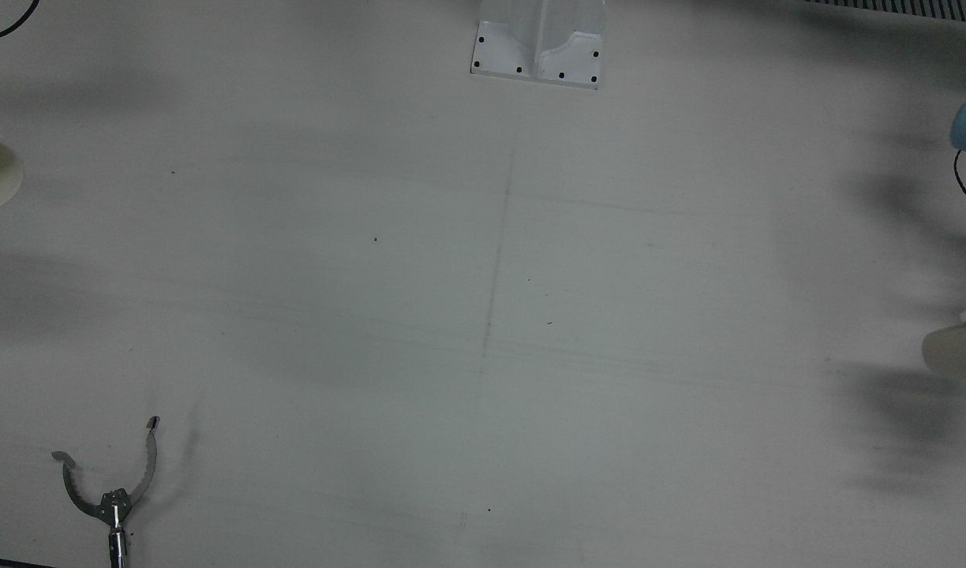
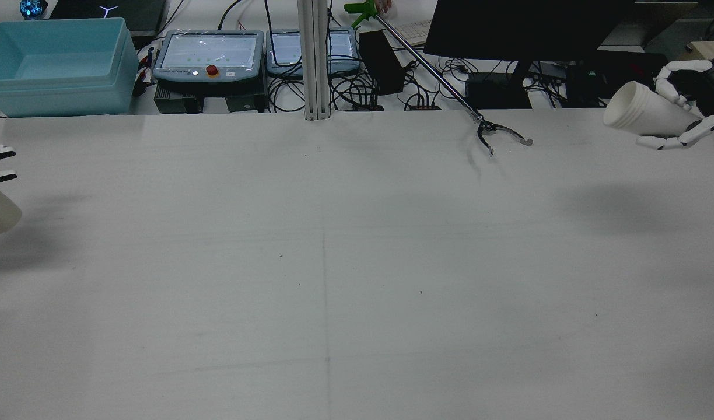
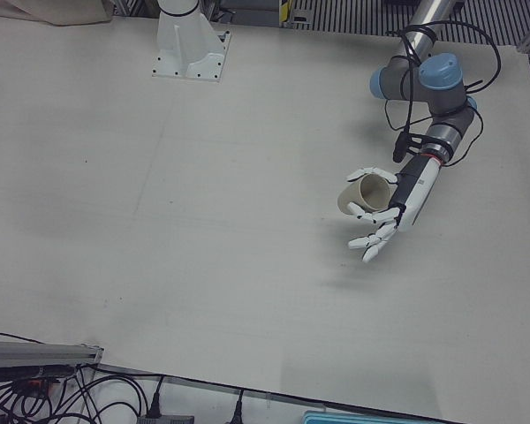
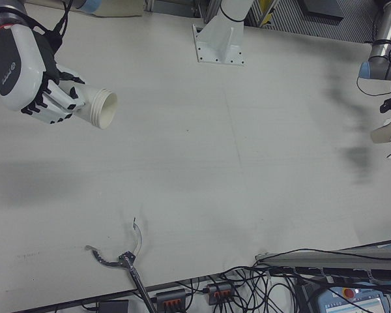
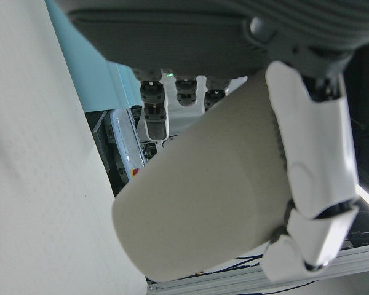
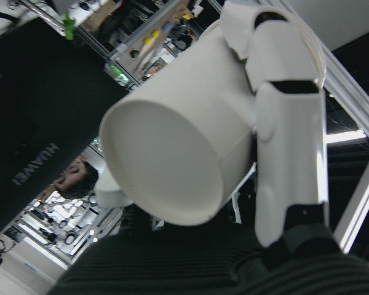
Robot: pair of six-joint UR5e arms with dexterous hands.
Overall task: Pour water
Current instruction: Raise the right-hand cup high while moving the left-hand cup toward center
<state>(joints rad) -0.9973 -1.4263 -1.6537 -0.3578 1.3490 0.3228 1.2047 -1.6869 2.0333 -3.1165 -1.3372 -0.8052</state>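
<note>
left hand [image 3: 382,212]: clamped on beige paper cup [image 3: 364,193], above table's [image 2: 357,262] left edge | right hand [image 4: 42,81]: clamped on white paper cup [image 4: 94,106], tilted sideways

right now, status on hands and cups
Left robot hand shut on tan cup. Right robot hand shut on white cup. Both aloft, far apart. Grabber tool on table, clear.
</note>
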